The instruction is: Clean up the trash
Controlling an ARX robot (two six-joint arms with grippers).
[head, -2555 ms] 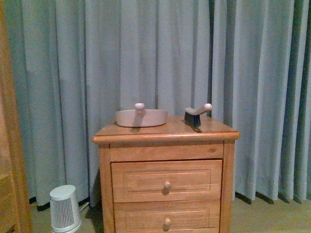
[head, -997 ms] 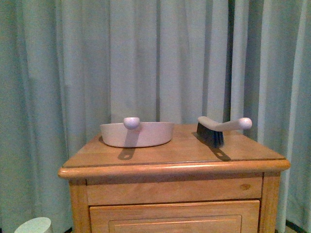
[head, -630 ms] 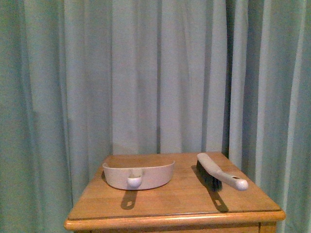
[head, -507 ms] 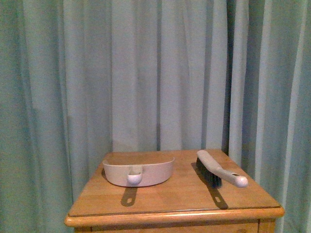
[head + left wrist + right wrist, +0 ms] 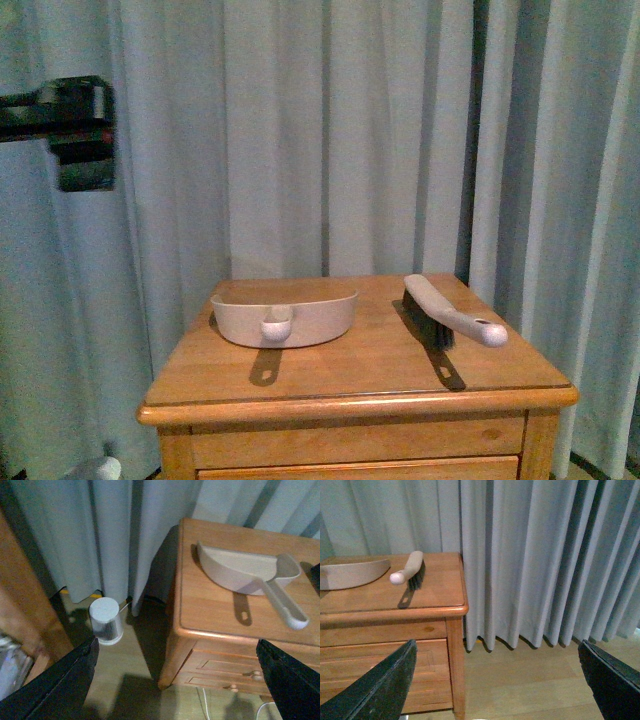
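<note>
The trash is out of view in every frame. A beige dustpan (image 5: 285,315) and a hand brush (image 5: 450,315) with dark bristles lie on a wooden nightstand (image 5: 350,385). In the left wrist view my left gripper (image 5: 176,650) hangs open and empty over the floor beside the nightstand's front corner, with the dustpan (image 5: 235,570) further off. My right gripper (image 5: 496,647) is open and empty too, over the floor off the nightstand's other side, with the brush (image 5: 409,569) on the nightstand top. Part of my left arm (image 5: 70,125) shows high at the left.
Grey-blue curtains (image 5: 330,140) hang behind the nightstand. A small white ribbed cylinder (image 5: 106,621) stands on the floor by the curtain. More wooden furniture (image 5: 25,605) stands beside it. Drawers with knobs (image 5: 230,687) face the robot. The floor (image 5: 530,680) is light wood.
The front view has drawn closer and risen, so the nightstand top now shows from above. My left arm has come into view high at the left. Dustpan and brush have not moved.
</note>
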